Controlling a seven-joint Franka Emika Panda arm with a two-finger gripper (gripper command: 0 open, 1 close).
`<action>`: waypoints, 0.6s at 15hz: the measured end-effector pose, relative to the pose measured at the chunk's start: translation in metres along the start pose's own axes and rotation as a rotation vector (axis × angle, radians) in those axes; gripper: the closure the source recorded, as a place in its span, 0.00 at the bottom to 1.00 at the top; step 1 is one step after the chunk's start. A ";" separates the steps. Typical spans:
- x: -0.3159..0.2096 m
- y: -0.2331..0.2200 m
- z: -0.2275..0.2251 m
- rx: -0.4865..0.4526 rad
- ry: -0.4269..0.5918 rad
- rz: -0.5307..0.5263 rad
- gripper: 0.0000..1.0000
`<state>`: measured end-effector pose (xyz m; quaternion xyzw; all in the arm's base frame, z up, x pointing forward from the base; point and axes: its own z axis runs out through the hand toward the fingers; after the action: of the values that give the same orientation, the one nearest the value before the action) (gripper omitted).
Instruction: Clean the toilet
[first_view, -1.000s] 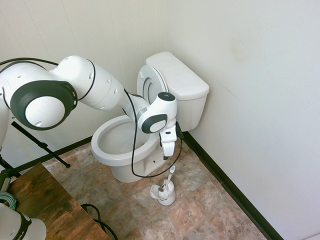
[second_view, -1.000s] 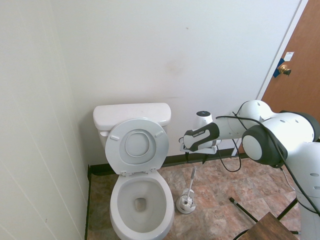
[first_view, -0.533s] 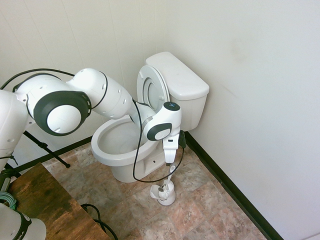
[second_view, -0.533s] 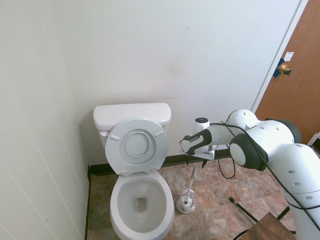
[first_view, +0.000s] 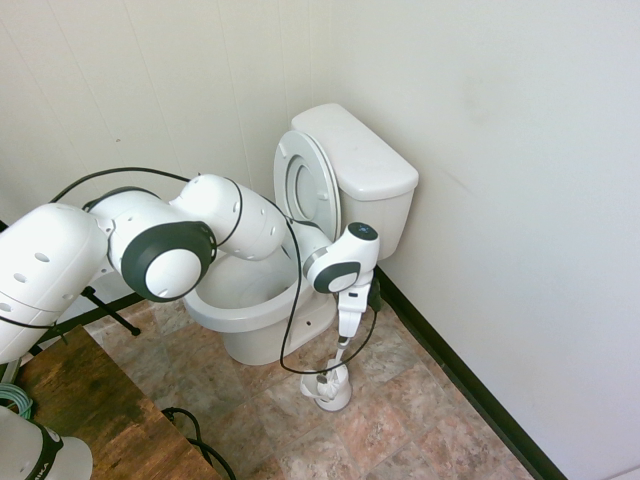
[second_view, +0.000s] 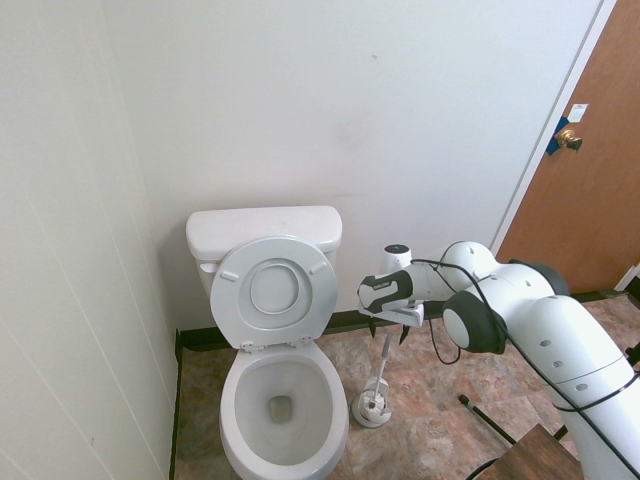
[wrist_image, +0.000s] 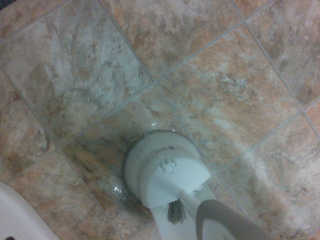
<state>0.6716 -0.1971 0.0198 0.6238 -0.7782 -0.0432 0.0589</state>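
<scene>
The toilet (first_view: 300, 230) stands in the corner against the back wall, tank (first_view: 355, 150) to the wall, lid (second_view: 275, 292) and seat up, bowl (second_view: 281, 400) open and bare. Just beside its base, on the tiled floor (second_view: 440, 420), sits the brush holder (first_view: 328, 388) with the brush (second_view: 384, 362) standing in it, handle leaning slightly.

The gripper (first_view: 346, 338) points straight down right over the top of the handle, jaws spread, nothing held. Whether the fingers already straddle the handle tip I cannot tell; in both outside views they overlap it.

The step in hand looks like fetching the brush, so cleaning proper has not begun. Next, the jaws likely need to settle around the handle and close on it, then lift it clear of the holder without tipping that light base.

The wrist view shows the holder (wrist_image: 165, 172) from above, bristles (wrist_image: 176, 212) dark and blurred, the handle cut off at the edge. The bowl's far inner wall is hidden behind the arm in 1 view.
</scene>
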 end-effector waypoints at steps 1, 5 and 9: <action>0.004 -0.002 0.009 -0.009 -0.002 0.004 0.00; 0.005 -0.008 0.034 -0.026 -0.005 0.001 0.00; -0.001 -0.014 0.043 -0.027 -0.012 -0.009 1.00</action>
<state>0.6793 -0.1996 -0.0244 0.6261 -0.7751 -0.0575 0.0624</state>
